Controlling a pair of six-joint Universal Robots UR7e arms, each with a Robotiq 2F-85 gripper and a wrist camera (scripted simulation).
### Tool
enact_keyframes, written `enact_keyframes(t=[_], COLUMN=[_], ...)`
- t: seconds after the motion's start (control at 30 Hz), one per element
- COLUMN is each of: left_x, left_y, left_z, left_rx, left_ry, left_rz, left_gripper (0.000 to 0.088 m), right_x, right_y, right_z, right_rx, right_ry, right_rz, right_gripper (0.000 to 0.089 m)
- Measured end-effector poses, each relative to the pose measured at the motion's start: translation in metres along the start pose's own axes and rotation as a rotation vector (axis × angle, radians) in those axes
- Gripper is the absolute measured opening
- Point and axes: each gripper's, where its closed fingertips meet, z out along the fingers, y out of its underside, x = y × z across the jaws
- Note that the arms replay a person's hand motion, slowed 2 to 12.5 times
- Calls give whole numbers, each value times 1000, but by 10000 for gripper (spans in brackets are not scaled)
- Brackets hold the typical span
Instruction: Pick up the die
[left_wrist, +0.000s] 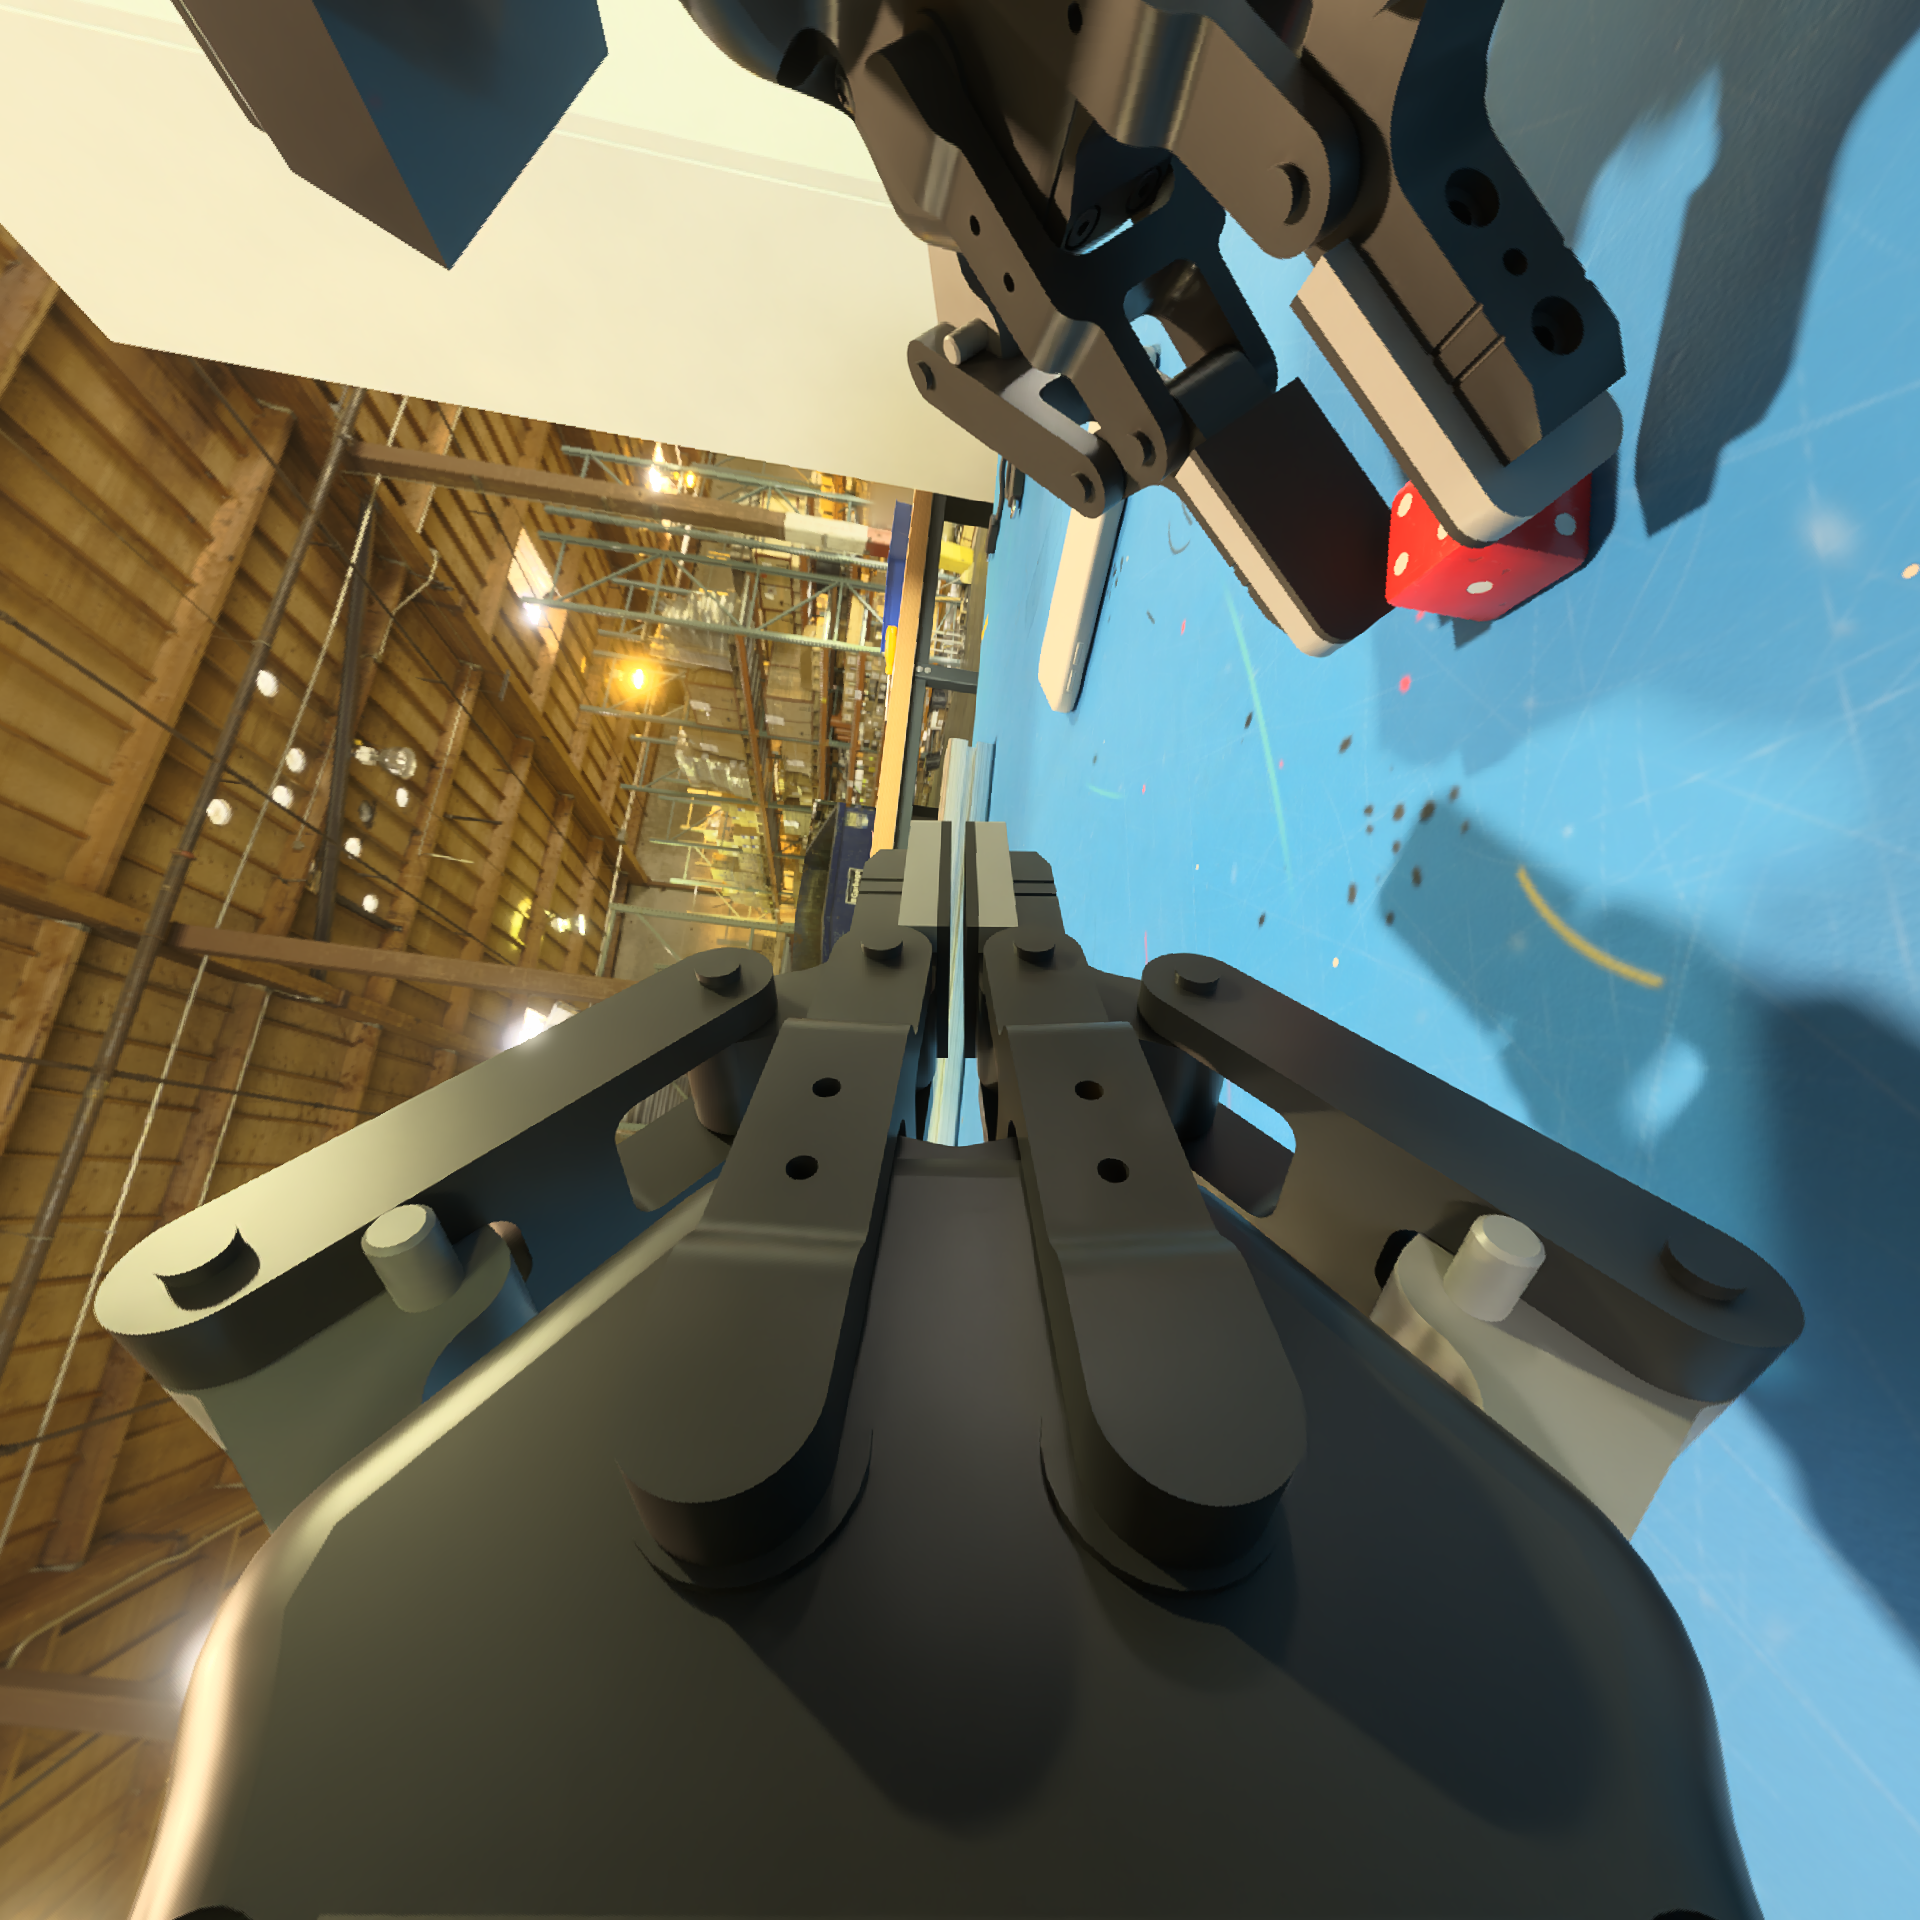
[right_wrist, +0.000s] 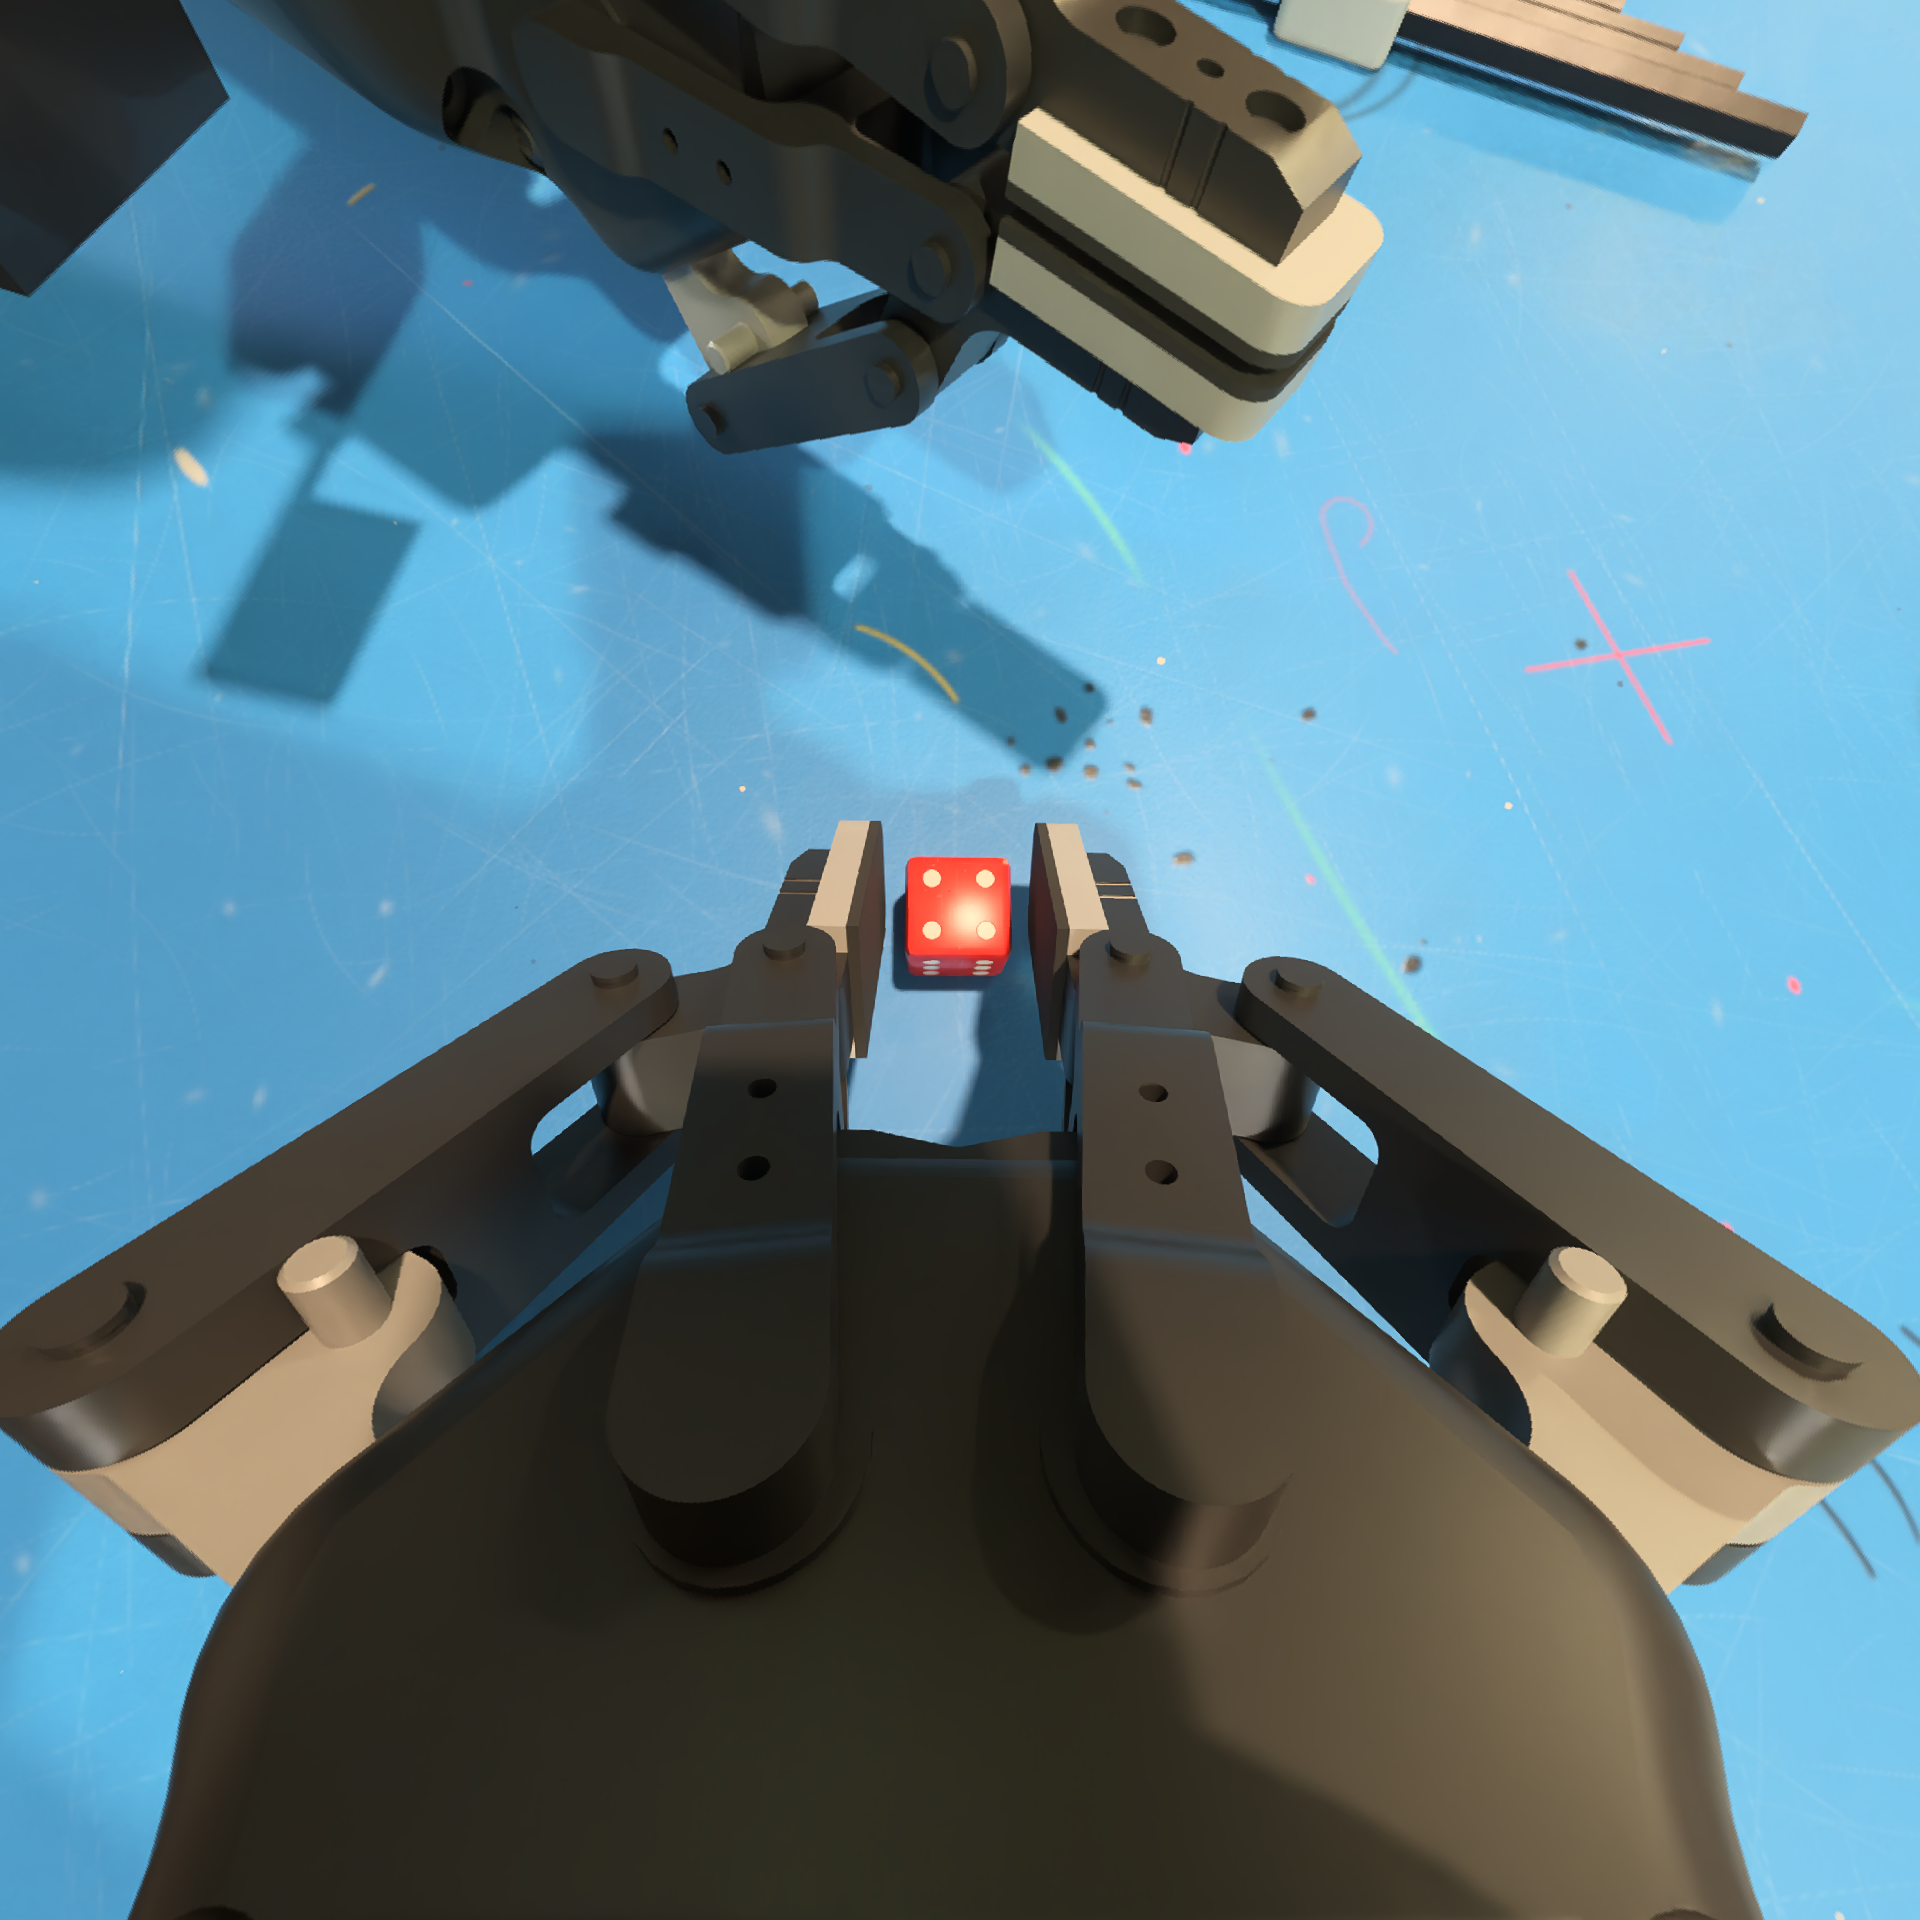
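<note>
Red die, glossy plastic, rounded edges, pale pips; four-pip face up, a specular highlight on it. It sits on the blue surface between the fingers of the right gripper, jaws parted with a narrow gap either side, pads not touching it. Finger pads are tan and flat; linkages are matte dark grey metal with round pivot pins. Surface is scuffed, with fine scratches, brown specks, coloured pen marks. Farther off, the left gripper hovers above the surface, pads pressed together, nothing between them. Beyond it, a stack of dark flat slats.
</note>
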Motion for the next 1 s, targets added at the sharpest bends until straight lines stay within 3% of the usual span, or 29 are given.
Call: enact_keyframes(t=[0.2, 0.33, 0.67, 1.0], left_x=[1, 1, 4, 10], left_y=[0, 2, 5, 1], left_z=[1, 2, 5, 7], left_rx=[-14, -51, -100, -109], left_ry=[-2, -16, -17, 2], left_rz=[28, 73, 116, 129], left_gripper=[24, 24, 23, 26], right_x=[-1, 3, 10, 23], right_y=[0, 0, -4, -17], right_z=[2, 2, 5, -1], right_rx=[-1, 0, 22, 112], right_ry=[-3, 19, 36, 70], right_rz=[5, 13, 80, 159], right_gripper=[246, 180, 182, 182])
